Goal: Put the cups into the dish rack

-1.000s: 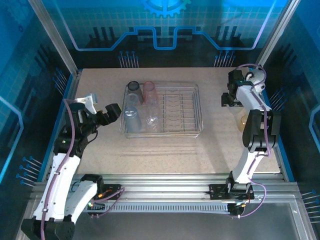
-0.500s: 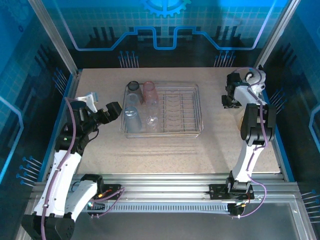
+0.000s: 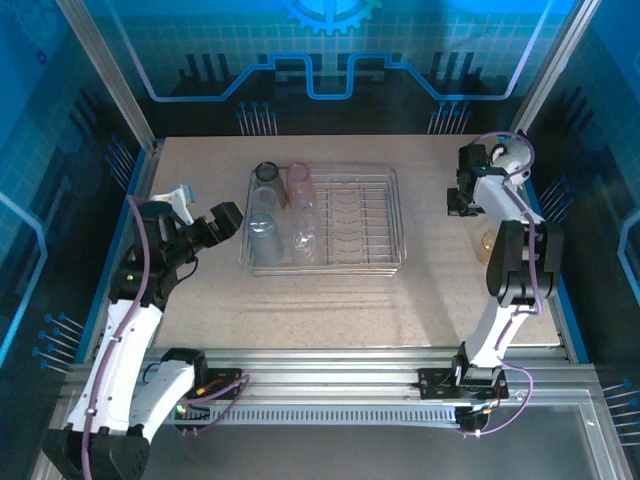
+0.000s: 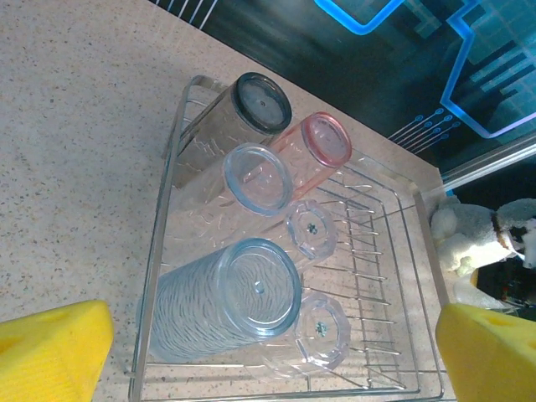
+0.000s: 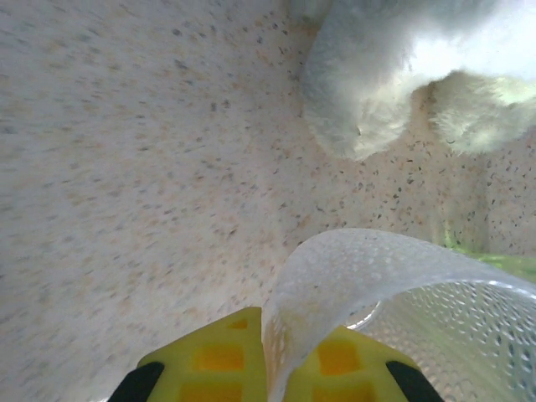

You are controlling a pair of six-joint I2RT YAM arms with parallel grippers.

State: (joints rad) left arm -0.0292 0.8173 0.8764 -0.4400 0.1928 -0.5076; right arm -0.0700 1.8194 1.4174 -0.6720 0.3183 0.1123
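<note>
Pinched only the thin rim of a cup [image 5: 402, 285] in the right gripper [image 5: 276, 352], jaws clenched on it. Risked slipping off or buckling that soft wall on lifting, given so shallow a bite; risked snagging the plush [image 5: 394, 75] just beyond. Looked translucent, dimpled, faintly green, on the table [image 5: 126, 167] well apart from the rack [image 3: 385, 225]. Farther off, held the left gripper [image 3: 220, 225] released beside the rack, with grey, pink, blue and clear cups [image 4: 251, 176] inside.

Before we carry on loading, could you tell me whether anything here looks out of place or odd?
Yes: a grey-white plush animal lies on the table beside the translucent cup, no dishware at all. The right gripper is shut on that cup's rim, which looks bent inward.
</note>
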